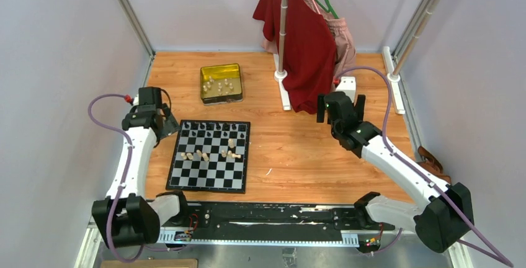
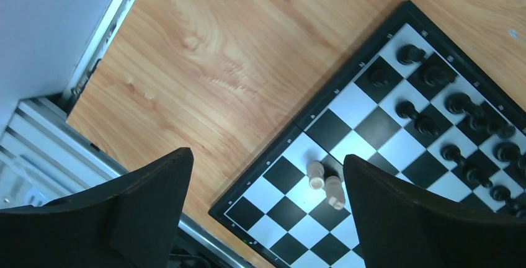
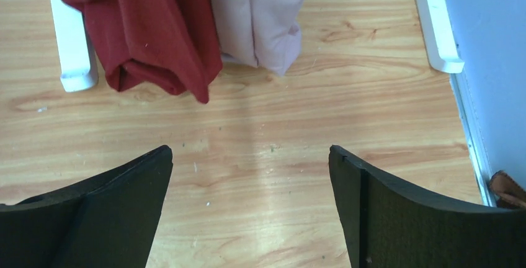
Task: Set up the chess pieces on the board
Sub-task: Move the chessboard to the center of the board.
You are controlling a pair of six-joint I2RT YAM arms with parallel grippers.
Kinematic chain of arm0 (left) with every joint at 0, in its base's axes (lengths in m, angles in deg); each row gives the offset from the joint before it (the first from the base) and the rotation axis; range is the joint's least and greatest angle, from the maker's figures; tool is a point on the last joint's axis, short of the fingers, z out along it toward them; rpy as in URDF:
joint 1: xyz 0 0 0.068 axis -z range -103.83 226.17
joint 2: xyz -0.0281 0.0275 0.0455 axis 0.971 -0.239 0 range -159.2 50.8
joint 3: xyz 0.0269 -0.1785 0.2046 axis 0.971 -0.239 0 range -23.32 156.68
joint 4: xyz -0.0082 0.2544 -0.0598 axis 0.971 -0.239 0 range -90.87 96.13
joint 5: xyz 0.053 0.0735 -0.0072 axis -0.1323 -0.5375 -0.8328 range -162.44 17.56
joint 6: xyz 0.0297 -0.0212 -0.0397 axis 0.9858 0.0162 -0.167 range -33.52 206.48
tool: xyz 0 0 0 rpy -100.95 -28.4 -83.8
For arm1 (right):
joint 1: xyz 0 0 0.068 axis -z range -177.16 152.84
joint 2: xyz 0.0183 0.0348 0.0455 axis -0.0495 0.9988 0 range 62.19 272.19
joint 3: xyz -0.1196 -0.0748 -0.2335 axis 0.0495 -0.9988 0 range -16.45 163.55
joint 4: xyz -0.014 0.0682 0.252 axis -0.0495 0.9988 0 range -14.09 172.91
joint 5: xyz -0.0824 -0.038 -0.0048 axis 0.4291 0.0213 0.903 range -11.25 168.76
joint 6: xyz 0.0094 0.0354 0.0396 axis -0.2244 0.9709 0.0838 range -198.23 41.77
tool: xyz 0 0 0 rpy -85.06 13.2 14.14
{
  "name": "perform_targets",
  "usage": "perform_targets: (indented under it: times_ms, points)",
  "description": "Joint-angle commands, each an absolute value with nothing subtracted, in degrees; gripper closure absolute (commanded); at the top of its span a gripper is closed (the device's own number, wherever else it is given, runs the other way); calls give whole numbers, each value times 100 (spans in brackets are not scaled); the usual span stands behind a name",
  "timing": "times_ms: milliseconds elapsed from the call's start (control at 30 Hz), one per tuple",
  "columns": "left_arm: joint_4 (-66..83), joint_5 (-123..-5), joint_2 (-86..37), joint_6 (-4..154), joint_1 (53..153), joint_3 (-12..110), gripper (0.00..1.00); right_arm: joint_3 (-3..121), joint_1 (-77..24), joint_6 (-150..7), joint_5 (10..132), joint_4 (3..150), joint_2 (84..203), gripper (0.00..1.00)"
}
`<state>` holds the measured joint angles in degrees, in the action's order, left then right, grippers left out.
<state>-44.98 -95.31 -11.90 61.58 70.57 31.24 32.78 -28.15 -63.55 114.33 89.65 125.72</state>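
The checkered board point(image 1: 211, 180) lies on the wooden table left of centre. Black chessmen point(image 1: 214, 129) stand along its far rows. Several cream chessmen point(image 1: 201, 154) stand or lie in its middle. More cream pieces sit in the yellow tin point(image 1: 221, 83) behind the board. My left gripper point(image 1: 166, 123) is open and empty, above the board's far left corner. In the left wrist view the gripper point(image 2: 267, 175) frames the board point(image 2: 291, 212), two cream pieces point(image 2: 325, 184) and black pieces point(image 2: 459, 103). My right gripper point(image 1: 339, 104) is open and empty over bare wood point(image 3: 251, 169).
A white clothes stand point(image 1: 283, 26) carries a red garment point(image 1: 307, 48) and a pink garment point(image 1: 344, 41) at the back centre. In the right wrist view the red cloth point(image 3: 149, 26) and pink cloth point(image 3: 260, 13) hang just ahead. Walls close in left and right.
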Motion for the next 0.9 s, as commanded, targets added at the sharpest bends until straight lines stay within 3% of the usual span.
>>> perform_targets:
  times_ms: [0,100,200,400,600,867]
  points:
    - [-4461,-8694,-1432,6175,6334,3266,5,2960,-3121,-6036,11849,9009,12495,1]
    - [-4267,-8561,-1428,5924,6033,3081,13,2870,-3165,-5804,11866,9001,12538,5]
    - [-3814,-8203,-1310,5563,5714,2644,24,2671,-3183,-5889,11683,8689,12415,15]
    - [-3256,-8155,-1420,4899,5532,2083,50,2002,-3191,-6317,10993,7651,11915,55]
    - [-2707,-8061,-1746,4466,5475,1717,63,2141,-3194,-6348,10777,7754,12159,65]
    - [-2013,-7748,-2606,4144,5470,1550,66,2127,-3195,-6404,10548,7661,12225,68]
